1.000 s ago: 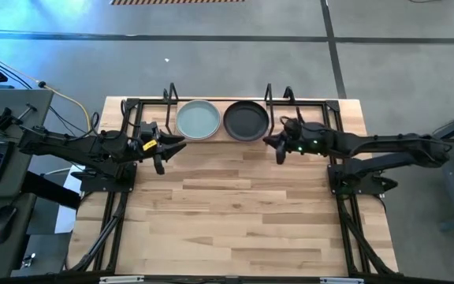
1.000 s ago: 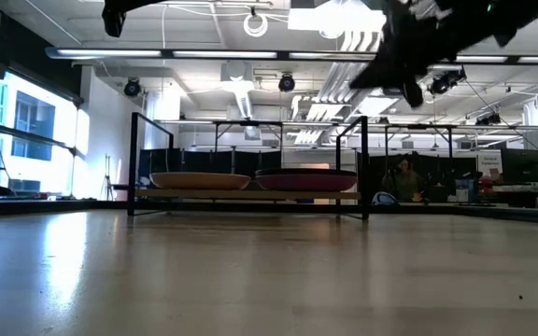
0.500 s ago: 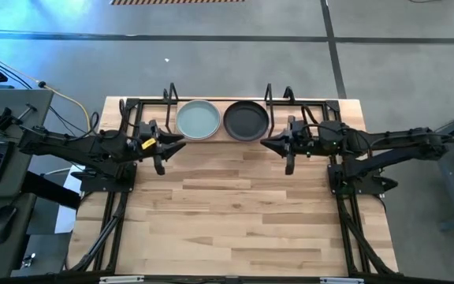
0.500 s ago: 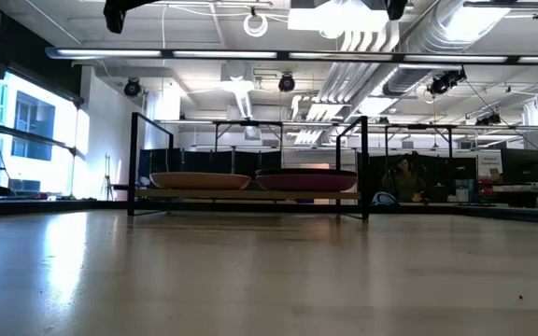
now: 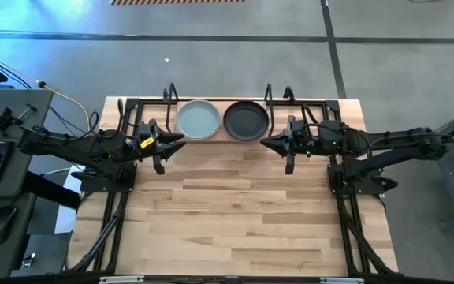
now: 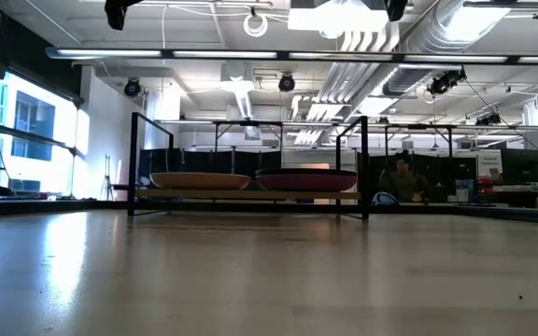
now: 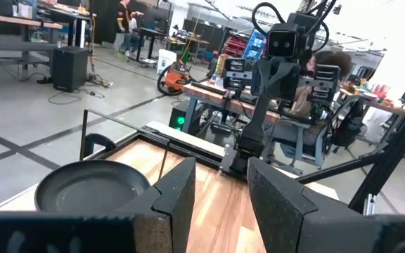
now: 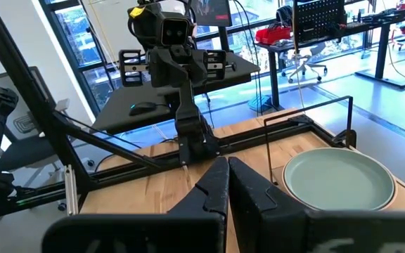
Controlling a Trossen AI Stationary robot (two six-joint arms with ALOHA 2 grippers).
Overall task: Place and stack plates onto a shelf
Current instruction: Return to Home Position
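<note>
Shelf [image 5: 314, 110] sits along the far edge of the table [image 5: 235, 213]. It holds two stacks side by side, close together. From above, the blue-green plate [image 5: 197, 120] tops the left stack and the black plate [image 5: 246, 120] tops the right one. From table level, the orange plate [image 6: 199, 180] shows as the bottom of the left stack and the purple plate [image 6: 306, 179] as the bottom of the right one. Both lie flat on the shelf board inside the wire frame.

Left gripper [image 5: 168, 150] hangs above the table just in front of the shelf's left part, near the blue-green plate. It touches nothing. Its wrist view shows the fingers [image 7: 174, 204] apart with a clear gap and nothing between them, and the black plate beyond.

Right gripper [image 5: 277, 150] hangs just in front of the shelf's right part, near the black plate, and holds nothing. In its wrist view the fingers [image 8: 213, 188] are pressed together, with only a thin line between them and the blue-green plate beyond.

The two grippers face each other across the table, well apart. A person [image 6: 404, 175] sits in the room behind the table.
</note>
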